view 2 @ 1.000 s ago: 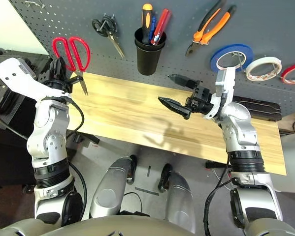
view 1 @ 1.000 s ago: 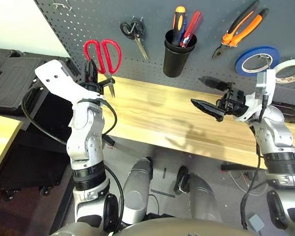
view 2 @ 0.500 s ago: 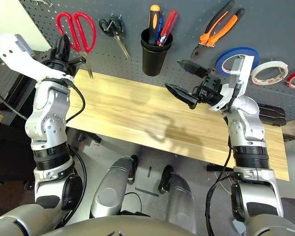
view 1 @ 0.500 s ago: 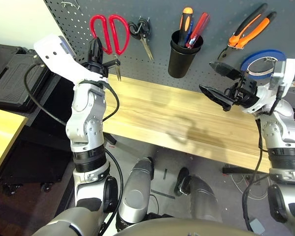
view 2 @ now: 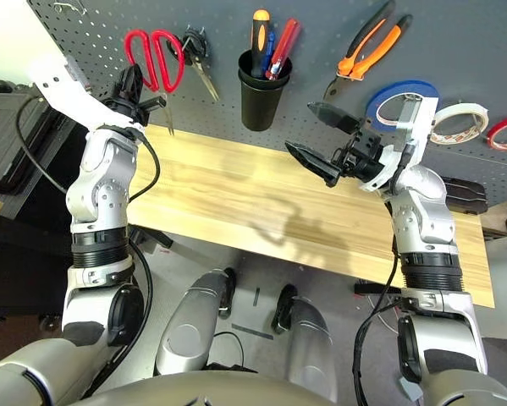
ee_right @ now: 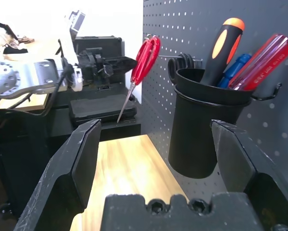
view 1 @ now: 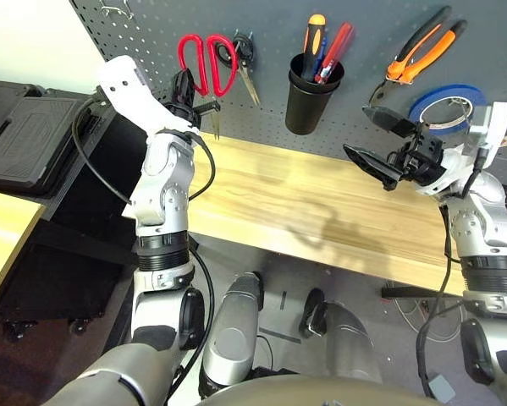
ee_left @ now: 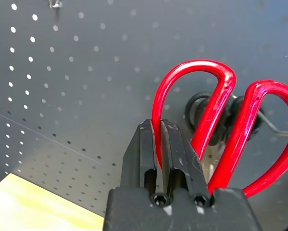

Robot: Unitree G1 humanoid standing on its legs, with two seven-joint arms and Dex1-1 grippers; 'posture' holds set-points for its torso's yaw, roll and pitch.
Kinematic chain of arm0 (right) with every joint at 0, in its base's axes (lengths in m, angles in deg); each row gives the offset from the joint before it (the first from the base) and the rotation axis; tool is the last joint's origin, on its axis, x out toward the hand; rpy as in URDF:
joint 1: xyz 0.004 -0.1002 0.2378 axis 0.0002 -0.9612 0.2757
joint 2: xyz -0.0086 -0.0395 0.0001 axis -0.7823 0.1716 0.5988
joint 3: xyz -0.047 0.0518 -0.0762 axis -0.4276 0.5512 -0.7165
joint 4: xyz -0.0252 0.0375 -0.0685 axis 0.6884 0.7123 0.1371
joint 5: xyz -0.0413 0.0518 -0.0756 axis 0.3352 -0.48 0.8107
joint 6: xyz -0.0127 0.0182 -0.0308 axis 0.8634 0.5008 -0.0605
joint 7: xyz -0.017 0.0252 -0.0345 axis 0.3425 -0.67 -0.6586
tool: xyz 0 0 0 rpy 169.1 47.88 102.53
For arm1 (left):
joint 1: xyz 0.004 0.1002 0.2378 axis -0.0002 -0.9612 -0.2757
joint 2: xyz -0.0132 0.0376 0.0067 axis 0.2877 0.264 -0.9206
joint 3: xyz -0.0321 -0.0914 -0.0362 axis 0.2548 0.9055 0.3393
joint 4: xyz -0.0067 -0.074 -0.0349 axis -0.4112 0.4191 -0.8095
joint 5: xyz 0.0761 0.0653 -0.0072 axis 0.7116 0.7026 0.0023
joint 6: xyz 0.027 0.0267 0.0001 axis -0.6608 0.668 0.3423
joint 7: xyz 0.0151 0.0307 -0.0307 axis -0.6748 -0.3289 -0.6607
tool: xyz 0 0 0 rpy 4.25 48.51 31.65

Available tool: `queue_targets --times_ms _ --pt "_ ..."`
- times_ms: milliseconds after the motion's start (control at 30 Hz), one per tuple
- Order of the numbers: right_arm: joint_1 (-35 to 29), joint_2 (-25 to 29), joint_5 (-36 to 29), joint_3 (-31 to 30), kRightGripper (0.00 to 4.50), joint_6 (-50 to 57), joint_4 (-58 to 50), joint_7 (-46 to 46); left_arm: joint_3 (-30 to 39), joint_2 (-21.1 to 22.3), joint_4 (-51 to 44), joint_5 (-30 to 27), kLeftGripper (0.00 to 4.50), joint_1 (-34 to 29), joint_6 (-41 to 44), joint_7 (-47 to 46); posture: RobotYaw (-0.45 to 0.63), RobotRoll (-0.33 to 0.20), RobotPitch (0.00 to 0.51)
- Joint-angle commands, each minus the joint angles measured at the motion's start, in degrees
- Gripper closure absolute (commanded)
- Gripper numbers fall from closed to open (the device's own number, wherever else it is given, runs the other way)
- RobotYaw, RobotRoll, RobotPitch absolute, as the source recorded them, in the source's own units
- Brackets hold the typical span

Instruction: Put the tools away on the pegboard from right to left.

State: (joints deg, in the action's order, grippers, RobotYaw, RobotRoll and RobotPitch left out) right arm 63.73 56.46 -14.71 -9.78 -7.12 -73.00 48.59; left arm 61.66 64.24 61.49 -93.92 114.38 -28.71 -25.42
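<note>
We see our right pincer [view 1: 374,142] nearest, its fingers spread wide apart and empty above the wooden surface [view 1: 304,203]. Beyond it on the pegboard [view 1: 151,21] sit the black cup [view 1: 306,95] holding the screwdriver [view 1: 311,38], the pliers [view 1: 418,51], a blue tape ring [view 1: 443,101] and the whitish tape ring [view 2: 456,123]. Our left pincer [view 1: 185,85] is clamped on one loop of the red scissors [view 1: 206,68], held up against the pegboard, just beside the black scissors [view 1: 243,61].
</note>
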Motion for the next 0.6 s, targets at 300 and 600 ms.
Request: queue_targets --times_ms 300,600 --pt "-0.33 -1.44 3.30 -0.41 0.00 -2.36 0.09 -2.96 -1.50 2.69 22.63 3.81 4.18 9.47 -5.45 4.96 0.23 0.000 0.174" --pt "-4.84 -3.69 8.39 -1.05 0.00 -5.48 0.29 -8.25 -8.51 6.47 17.77 8.40 0.86 -3.83 -5.33 14.38 0.20 0.000 0.182"
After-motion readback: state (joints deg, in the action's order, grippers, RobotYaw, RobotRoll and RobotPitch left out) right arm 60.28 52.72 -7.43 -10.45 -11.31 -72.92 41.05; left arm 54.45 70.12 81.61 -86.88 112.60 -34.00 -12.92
